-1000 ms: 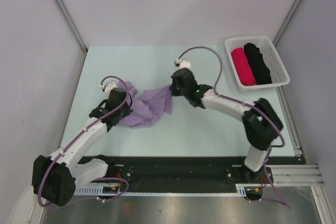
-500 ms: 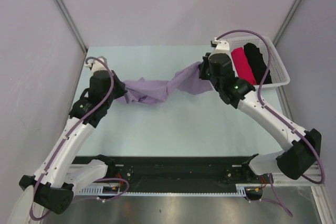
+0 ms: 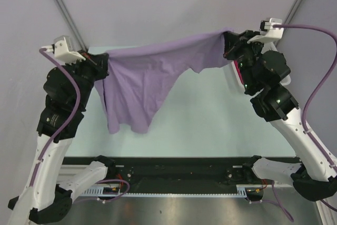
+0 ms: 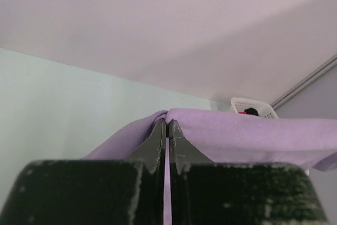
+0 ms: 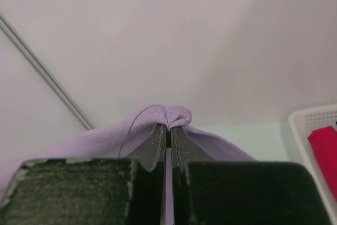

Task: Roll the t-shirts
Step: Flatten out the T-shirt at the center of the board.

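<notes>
Above the counter (image 3: 210,117), the shirt (image 3: 142,75) is hanging stretched sideways, left tool (image 3: 103,65) and right tool (image 3: 227,47) clenching its ends

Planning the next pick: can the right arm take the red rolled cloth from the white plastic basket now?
Probably not: its end effector is shut on the lavender cloth t-shirt; the white plastic basket looks near.

No text, label, brand, number or sign can be read in any of the views.
</notes>
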### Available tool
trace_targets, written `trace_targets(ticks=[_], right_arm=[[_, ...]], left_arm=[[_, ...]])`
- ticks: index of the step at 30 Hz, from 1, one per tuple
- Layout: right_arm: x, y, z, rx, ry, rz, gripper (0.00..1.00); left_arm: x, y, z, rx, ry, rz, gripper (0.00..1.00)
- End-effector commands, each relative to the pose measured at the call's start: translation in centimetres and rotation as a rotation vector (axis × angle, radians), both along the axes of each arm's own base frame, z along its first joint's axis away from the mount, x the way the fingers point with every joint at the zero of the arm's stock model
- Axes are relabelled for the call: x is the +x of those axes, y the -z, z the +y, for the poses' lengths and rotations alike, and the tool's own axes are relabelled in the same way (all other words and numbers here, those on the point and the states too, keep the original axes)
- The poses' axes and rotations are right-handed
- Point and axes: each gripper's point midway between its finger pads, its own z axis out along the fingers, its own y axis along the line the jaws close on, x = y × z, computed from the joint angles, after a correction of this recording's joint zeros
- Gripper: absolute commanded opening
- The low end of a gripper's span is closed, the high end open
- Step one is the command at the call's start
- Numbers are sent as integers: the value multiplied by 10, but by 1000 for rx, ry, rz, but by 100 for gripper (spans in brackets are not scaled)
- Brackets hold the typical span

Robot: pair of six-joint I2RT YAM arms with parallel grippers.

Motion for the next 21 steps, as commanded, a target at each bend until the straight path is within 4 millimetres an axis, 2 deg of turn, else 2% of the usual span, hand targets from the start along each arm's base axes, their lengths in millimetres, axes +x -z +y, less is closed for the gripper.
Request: trace_targets(ticks=[1,5,9,11,12,15,18,21], right_arm=[[12,-31,-3,-8,79,-69,0],[-8,-59,-6,4,98,-141,0],[-19,-53,-9,-20,106,-115,0],[-31,-54,-17,-5,103,-121,0],[-35,-49,-14,-5,95,-107,0],[-52,-49,-22,5,91,-92,0],[-69,-52,-25,26,56,-95,0],[-76,-58,-24,43,39,-98,0]], left_arm=[[23,-32,-5,14,-9,-79,0],[23,-49,-14,7,40,-127,0],[15,-49,-23,41,110,-126,0],[8,-41,-30,49,160,-106,0],[6,-37,-31,56,172,-97,0],[-7,-31,-28,82,187,-80,0],[-22,-37,-22,97,188,-90,0],[-27,-42,-22,107,196,-91,0]])
